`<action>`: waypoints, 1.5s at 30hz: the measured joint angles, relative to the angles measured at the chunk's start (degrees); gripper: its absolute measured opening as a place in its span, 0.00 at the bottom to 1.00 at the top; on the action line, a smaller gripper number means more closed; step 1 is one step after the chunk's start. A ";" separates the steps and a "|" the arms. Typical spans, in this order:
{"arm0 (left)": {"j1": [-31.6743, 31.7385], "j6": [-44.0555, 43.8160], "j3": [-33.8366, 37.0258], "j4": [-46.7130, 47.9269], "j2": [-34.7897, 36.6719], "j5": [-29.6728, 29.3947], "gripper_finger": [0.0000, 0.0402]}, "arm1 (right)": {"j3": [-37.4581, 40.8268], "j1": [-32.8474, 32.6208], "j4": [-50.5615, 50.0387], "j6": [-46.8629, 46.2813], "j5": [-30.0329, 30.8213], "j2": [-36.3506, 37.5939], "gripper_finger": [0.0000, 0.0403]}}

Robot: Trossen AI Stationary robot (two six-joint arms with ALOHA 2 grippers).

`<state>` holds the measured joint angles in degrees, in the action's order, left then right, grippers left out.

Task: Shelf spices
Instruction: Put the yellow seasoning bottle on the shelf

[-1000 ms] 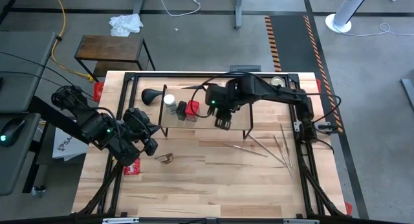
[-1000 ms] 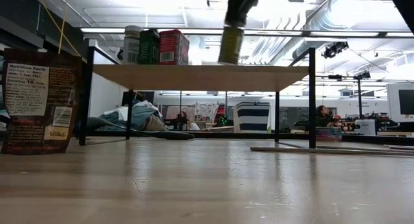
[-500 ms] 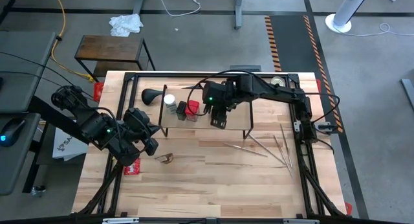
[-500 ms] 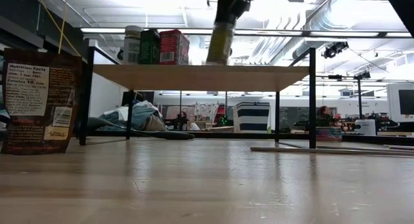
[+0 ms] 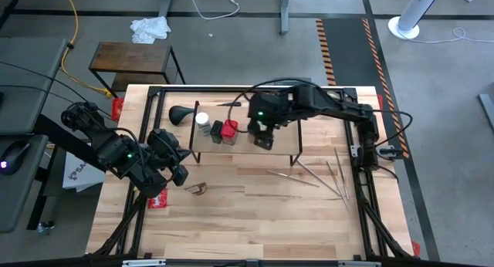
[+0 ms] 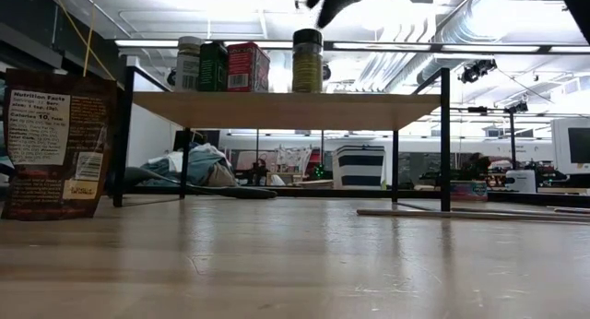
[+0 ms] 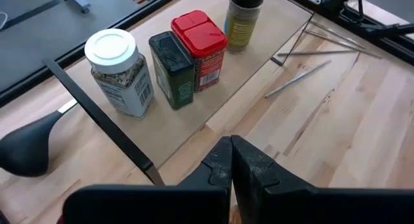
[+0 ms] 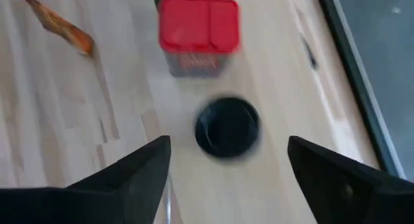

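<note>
Tabletop: a butcher-block table [image 5: 247, 221] of pale wood strips, seen whole from above, black framing along its edges.
Floor: grey concrete all round, with a hazard-striped strip [image 5: 330, 43] beyond the far edge, a yellow cable [image 5: 71, 28] and a crumpled white rag [image 5: 150, 28].
Room: from table height it looked like an open workshop, with ceiling strip lights and desks and clutter far back under the board.
Shelf: one shelf [image 5: 243, 143], a light-wood board on thin black rod frames, stood toward the far side of the table; in the low view its board [image 6: 277, 109] sat level above the tabletop.
Spices, count: four on the board, standing in a row. One white-capped clear jar [image 7: 118, 72], one dark green tin [image 7: 171, 68], one red-capped jar [image 7: 200, 48], one black-capped jar [image 7: 244, 20].
Black-capped jar: upright, set a little apart from the red-capped one, and nothing was gripping it.
Right gripper: right gripper [image 8: 228, 169] hung straight above that black cap, fingers spread wide to either side and clear of it, holding nothing.
Left gripper: left gripper [image 7: 231, 166] waited over the table's left part, short of the shelf, fingers pressed together and empty.
Other things: one brown packet [image 6: 55, 144] at the left edge, thin metal rods [image 5: 324, 174] lying on the right, one black scoop-shaped tool [image 5: 182, 113] by the shelf's left end.
</note>
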<state>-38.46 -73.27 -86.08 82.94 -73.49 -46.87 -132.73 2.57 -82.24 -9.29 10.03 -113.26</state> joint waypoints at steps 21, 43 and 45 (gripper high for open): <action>-4.27 4.90 0.01 -6.09 2.01 -4.70 0.00 | 37.27 -5.15 21.71 -10.02 7.13 12.74 0.00; -2.05 35.69 0.02 -44.01 2.16 17.94 0.00 | 47.74 -5.20 47.66 -13.10 13.74 15.35 0.00; -2.05 33.27 0.02 -41.92 2.16 18.00 0.00 | 47.76 -5.23 44.80 -12.33 13.74 16.38 0.00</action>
<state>-40.51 -39.99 -86.06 41.02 -71.33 -28.87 -84.97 -2.66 -37.44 -21.62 23.77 -96.87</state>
